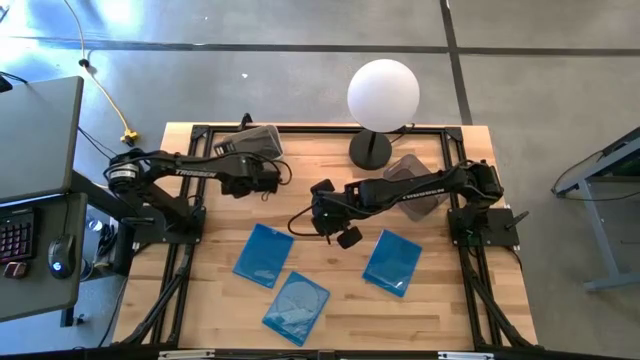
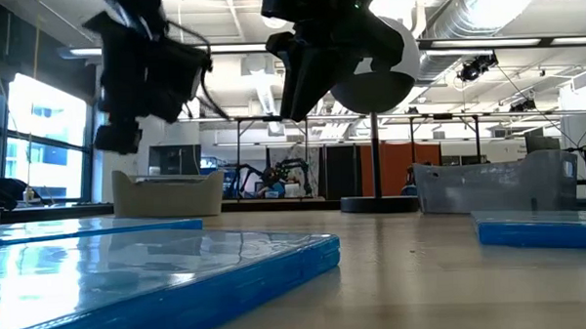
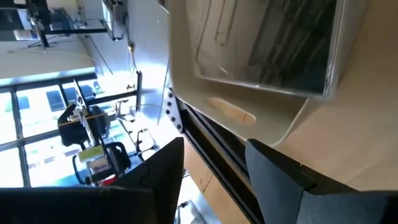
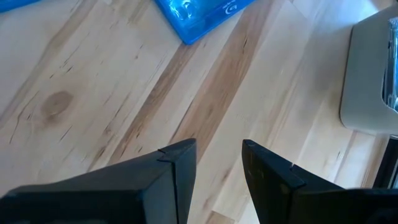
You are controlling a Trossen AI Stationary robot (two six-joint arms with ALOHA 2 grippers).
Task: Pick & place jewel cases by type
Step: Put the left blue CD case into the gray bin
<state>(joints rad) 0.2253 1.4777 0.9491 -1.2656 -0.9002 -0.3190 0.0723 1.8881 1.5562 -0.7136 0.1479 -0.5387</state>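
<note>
Three translucent blue jewel cases lie flat on the table: one (image 1: 263,255), one (image 1: 296,307) near the front edge, one (image 1: 392,262) to the right. Dark cases (image 3: 273,43) lie inside the pale bin (image 1: 256,143) at the far left. My left gripper (image 1: 262,176) (image 3: 214,180) hovers just in front of that bin, open and empty. My right gripper (image 1: 320,212) (image 4: 217,165) hangs above bare wood mid-table, open with a narrow gap and holding nothing; a blue case (image 4: 199,15) lies ahead of it.
A grey bin (image 1: 410,180) sits at the far right, partly under the right arm. A lamp with a white globe (image 1: 383,95) stands on its dark base (image 1: 370,150) at the far edge. Bare wood lies between the blue cases and the bins.
</note>
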